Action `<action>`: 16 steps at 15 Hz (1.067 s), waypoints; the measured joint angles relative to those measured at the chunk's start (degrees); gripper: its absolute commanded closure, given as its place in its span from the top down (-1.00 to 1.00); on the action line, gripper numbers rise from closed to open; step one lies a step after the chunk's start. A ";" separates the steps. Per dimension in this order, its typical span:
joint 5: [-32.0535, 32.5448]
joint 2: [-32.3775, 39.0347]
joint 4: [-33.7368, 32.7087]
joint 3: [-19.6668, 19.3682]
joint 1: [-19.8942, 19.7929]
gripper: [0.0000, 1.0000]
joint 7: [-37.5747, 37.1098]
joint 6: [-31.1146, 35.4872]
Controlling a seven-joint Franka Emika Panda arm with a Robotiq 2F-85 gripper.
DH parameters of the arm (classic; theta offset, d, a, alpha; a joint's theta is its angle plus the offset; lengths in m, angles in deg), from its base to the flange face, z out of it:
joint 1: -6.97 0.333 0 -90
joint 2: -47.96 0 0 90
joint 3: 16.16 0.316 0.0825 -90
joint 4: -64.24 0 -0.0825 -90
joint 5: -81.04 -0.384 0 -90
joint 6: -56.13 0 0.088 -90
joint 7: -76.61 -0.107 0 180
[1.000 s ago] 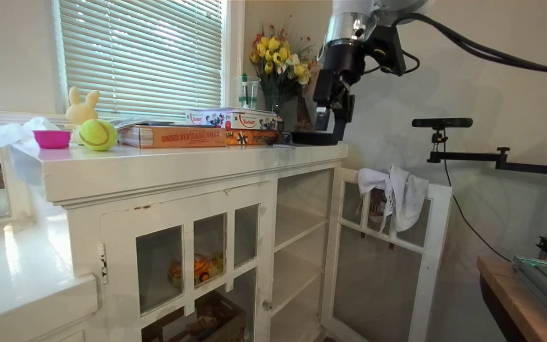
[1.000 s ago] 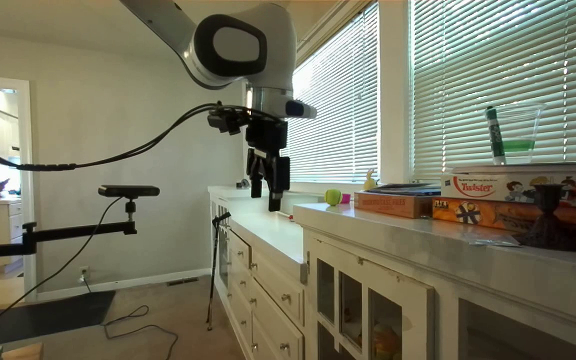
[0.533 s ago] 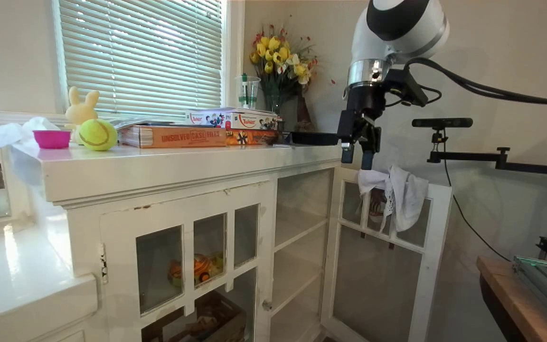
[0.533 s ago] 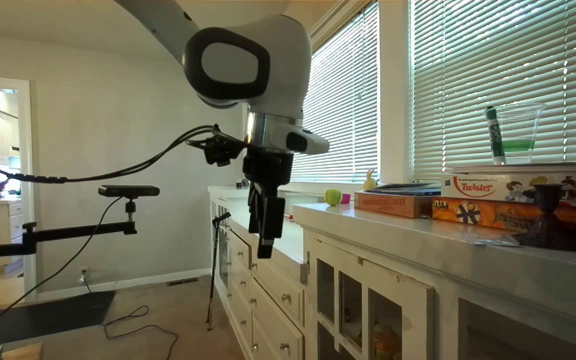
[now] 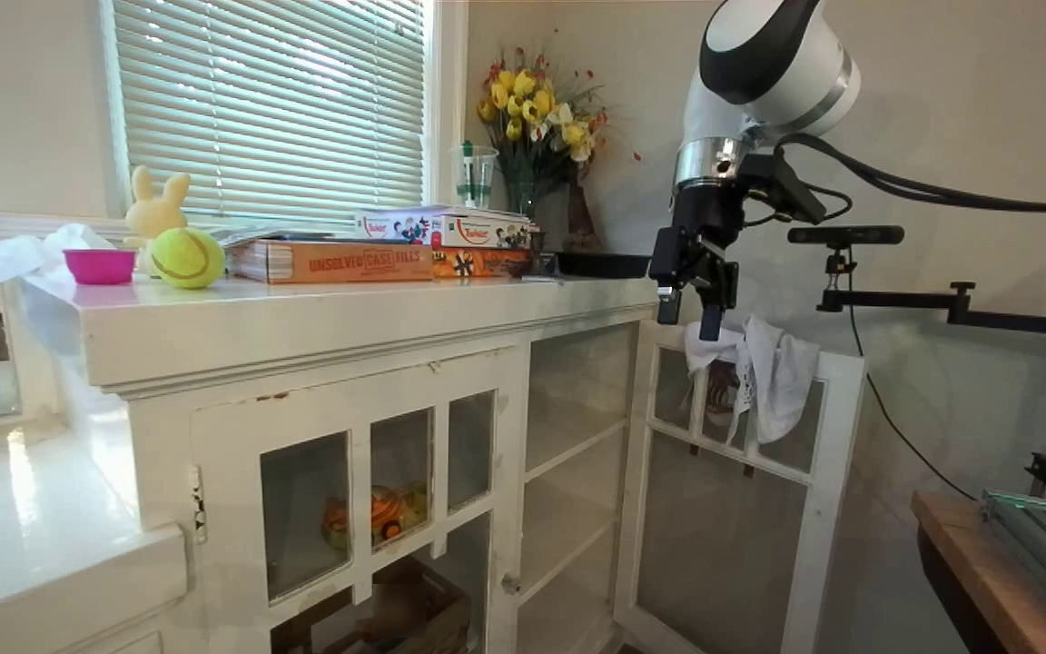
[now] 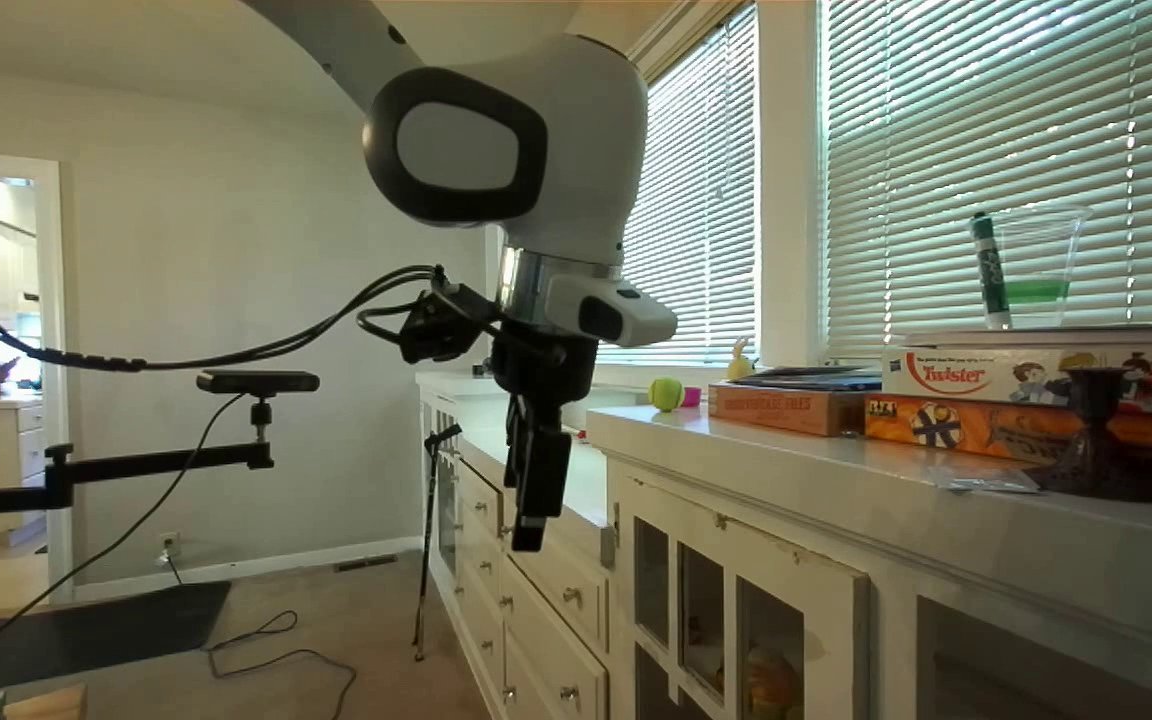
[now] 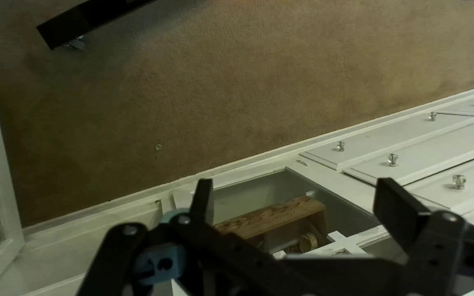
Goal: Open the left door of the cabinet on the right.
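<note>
Both contact and opening appear outstanding: the left glass-paned door [image 5: 360,500] of the cabinet [image 5: 378,318] stands closed or nearly so. Jaws: spread wide, grasping nothing.

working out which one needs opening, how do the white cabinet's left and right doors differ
The left door looks shut or nearly so; the right door is swung wide open. A white cloth hangs over the right door; the left door has none. A knob shows on the left door, none that I can see on the right door. Both have white frames and three small panes across the top.
</note>
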State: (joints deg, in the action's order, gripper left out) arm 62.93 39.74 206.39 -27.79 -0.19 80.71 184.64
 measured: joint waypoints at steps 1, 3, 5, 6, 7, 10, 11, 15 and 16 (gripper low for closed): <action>-0.01 0.00 0.00 0.00 0.00 1.00 0.00 0.00; 0.03 0.00 0.01 0.00 0.00 1.00 0.00 0.00; 0.21 0.27 0.01 0.01 -0.16 1.00 -0.51 0.17; 0.21 0.70 0.01 -0.02 -0.34 1.00 -0.72 1.12; 0.17 1.41 0.00 -0.10 -0.61 1.00 -0.84 2.77; -0.64 5.27 -0.64 -1.11 -1.76 1.00 -1.01 9.12; -1.61 6.96 -1.28 -1.48 -2.21 1.00 -0.92 10.87; -8.54 14.37 -5.17 -1.53 -3.69 1.00 0.93 15.30; -10.70 16.18 -6.36 -1.20 -4.11 1.00 1.88 15.94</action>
State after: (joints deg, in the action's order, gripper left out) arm 52.23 55.92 200.03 -28.99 -4.30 82.59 200.58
